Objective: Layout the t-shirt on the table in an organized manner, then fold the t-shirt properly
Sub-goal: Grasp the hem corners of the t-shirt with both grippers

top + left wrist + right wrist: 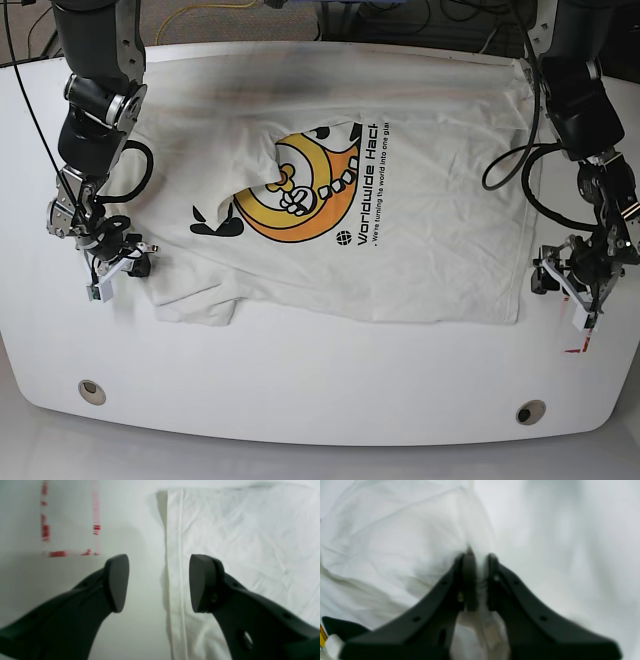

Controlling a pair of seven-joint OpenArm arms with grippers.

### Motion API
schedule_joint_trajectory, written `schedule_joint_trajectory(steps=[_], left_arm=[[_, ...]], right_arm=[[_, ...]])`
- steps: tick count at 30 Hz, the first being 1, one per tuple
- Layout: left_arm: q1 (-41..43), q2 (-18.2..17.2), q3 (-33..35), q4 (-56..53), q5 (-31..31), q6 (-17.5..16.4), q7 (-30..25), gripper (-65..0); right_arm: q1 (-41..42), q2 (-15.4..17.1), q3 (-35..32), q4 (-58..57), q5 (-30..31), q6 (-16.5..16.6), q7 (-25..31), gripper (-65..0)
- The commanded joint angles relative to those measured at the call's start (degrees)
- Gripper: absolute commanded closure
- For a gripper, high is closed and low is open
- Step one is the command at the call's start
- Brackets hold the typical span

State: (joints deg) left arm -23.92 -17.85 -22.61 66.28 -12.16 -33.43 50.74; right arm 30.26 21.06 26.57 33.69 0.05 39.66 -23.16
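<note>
Nearest the front edge of the table (300, 415), two round metal grommet holes (91, 391) sit in the glossy white top, one toward each front corner. Just behind them the t-shirt (420, 250) lies spread across the middle of the table, graphic side up, its hem running along the side where the left gripper (159, 583) hangs. That gripper's jaws stand well apart with nothing between them, one finger over bare tabletop and the other over the stitched hem, so the cloth edge lies under the gap. Beside it in the left wrist view is a worn red-outlined rectangle (71, 520) on the table surface. On the opposite side, the right gripper (478, 580) has its jaws pressed together on a bunched fold of the white cloth at the shirt's sleeve end, the fabric rising in a ridge from between the pads. Further back, the orange-yellow round cartoon graphic (300, 195) sits near the shirt's centre, partly creased over itself, with black lettering (385, 185) running alongside it. The far part of the shirt reaches close to the table's back edge and lies bunched, in long, thick folds.
</note>
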Motion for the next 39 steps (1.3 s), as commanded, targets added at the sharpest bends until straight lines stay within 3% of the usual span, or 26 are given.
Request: schedule_joint_trajectory(steps=[1, 6, 12, 29, 39], left_arm=[[-2.85, -1.71, -0.20, -2.59, -0.89, 0.07, -3.66, -36.4], [-5.75, -2.59, 0.24, -10.94, -0.89, 4.11, -8.41, -38.1], [-10.14, -2.68, 0.50, -22.02, -0.89, 7.10, -14.92, -45.8], [-17.88, -2.33, 10.26, -45.05, -0.98, 7.28, -29.69, -46.9], [-17.70, -0.75, 12.63, -47.51, -1.16, 7.10, -31.27, -46.7]], right_arm=[[1.08, 0.70, -0.06, 0.64, -0.36, 0.34, -0.89, -0.3], [0.99, 0.52, -0.06, 0.64, -0.45, 0.34, -0.97, 0.0], [0.99, 0.44, -0.06, 0.64, -0.54, 0.34, -0.97, 0.0], [0.99, 0.35, -0.06, 0.64, -0.36, 0.34, -0.97, 0.0], [0.99, 0.35, -0.06, 0.64, -0.36, 0.34, -0.97, 0.0]])
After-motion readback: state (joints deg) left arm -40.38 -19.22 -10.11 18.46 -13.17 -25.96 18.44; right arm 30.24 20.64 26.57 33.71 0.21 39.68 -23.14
